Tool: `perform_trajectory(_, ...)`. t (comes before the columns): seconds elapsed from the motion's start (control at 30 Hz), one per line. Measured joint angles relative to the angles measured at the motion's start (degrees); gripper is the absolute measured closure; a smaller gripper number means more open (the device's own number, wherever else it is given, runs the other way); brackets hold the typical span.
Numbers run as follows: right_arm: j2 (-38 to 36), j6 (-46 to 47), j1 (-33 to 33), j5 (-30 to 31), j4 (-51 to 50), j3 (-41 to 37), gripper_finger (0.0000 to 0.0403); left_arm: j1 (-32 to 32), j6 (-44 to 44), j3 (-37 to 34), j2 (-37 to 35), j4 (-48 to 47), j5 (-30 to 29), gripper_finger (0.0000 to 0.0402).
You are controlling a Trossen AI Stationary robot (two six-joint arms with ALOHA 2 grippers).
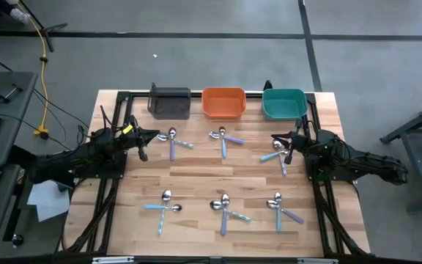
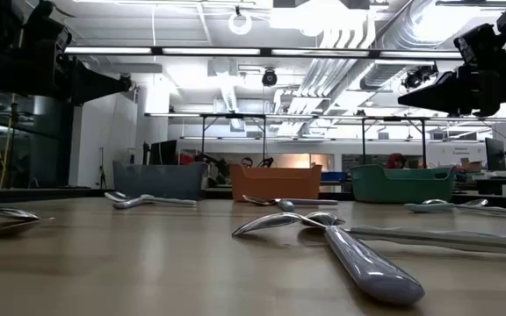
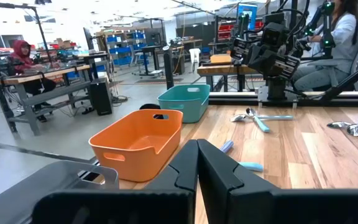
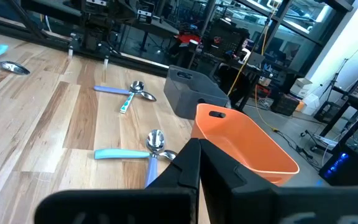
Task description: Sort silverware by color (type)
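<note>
Bins: dark grey bin (image 1: 170,102), orange bin (image 1: 223,103), teal bin (image 1: 283,103) — all plain. Spoons (image 1: 223,141) have shiny silver bowls with light blue, blue or lavender handles. Table (image 1: 196,180) is pale striped wood — arms (image 1: 86,150) black.

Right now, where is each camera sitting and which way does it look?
High view: above the table, looking straight down; both arms show, left gripper, right gripper.
Low view: at tabletop height, looking level across spoons toward the three bins; arms hang dark overhead.
Left wrist view: on the left arm, past its shut fingers, toward the orange bin and teal bin.
Right wrist view: on the right arm, past its shut fingers, toward the grey bin.
Both wrist views share the orange bin.
</note>
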Motion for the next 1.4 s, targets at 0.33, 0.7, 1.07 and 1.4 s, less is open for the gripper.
perform_trajectory(0.33, 0.0, 0.0, 0.0, 0.0, 0.0, 0.0, 0.0402, 0.0, 0.0, 0.0, 0.0, 0.0, 0.0, 0.0398)
perform_trajectory(0.7, 0.0, -12.3, -0.7, 2.8, 0.3, 0.0, 0.0402, 0.0, 0.0, 0.0, 0.0, 0.0, 0.0, 0.0398)
perform_trajectory(1.07, 0.0, -13.6, -0.8, 2.2, 0.6, 0.0, 0.0402, 0.0, 0.0, 0.0, 0.0, 0.0, 0.0, 0.0398)
perform_trajectory(1.4, 0.0, -1.7, -0.7, -11.5, 3.7, 0.0, 0.0402, 0.0, 0.0, 0.0, 0.0, 0.0, 0.0, 0.0398)
